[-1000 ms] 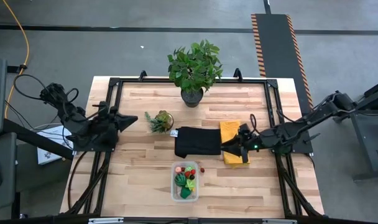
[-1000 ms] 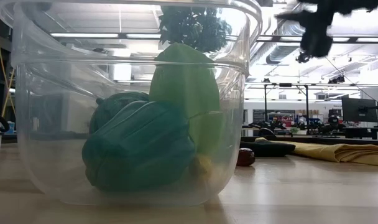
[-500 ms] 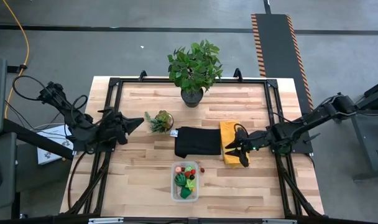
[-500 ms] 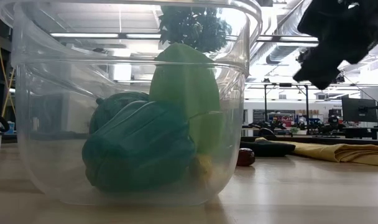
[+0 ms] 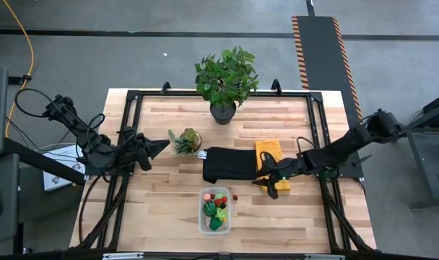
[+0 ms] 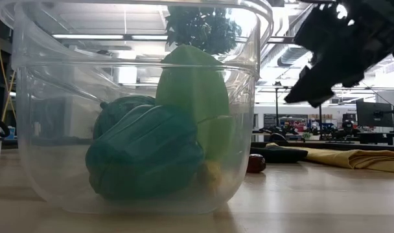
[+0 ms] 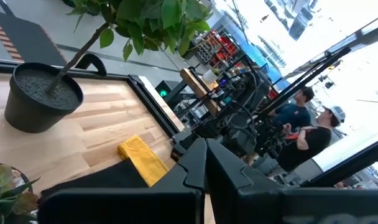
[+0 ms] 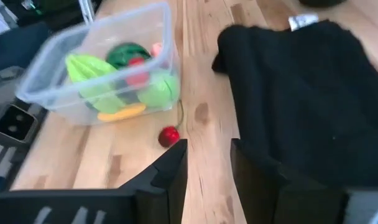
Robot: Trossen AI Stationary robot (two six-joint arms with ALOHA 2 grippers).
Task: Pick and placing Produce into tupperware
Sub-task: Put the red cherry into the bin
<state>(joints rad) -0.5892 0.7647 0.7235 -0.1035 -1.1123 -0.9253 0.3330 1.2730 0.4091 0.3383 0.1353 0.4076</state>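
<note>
The high view takes in the whole table [image 5: 169, 217]: the tupperware [image 5: 214, 210] sits near the middle of the front edge, filled with green, yellow and red produce [image 5: 216, 207], and one small red piece [image 5: 235, 196] lies on the wood just beside its right rim. The low view, level with the tabletop, shows what the overhead cannot: through the clear, round-cornered wall a dark green ribbed piece [image 6: 144, 151] rests against a tall lime-green one [image 6: 196, 90], with the red piece on the wood beyond. The right wrist view shows the container's contents from the side, with a yellow piece [image 8: 120, 112] low against the near wall and the red piece apart from it, beside a black cloth [image 8: 295, 99].

The right gripper [image 5: 266, 184] hangs above the table at the front corner of a folded yellow cloth [image 5: 268, 155], its fingers [image 8: 170, 168] slightly parted and holding nothing. The left gripper [image 5: 159, 144] waits near the table's left edge, beside a small succulent [image 5: 186, 139], fingers pressed together and empty.
</note>
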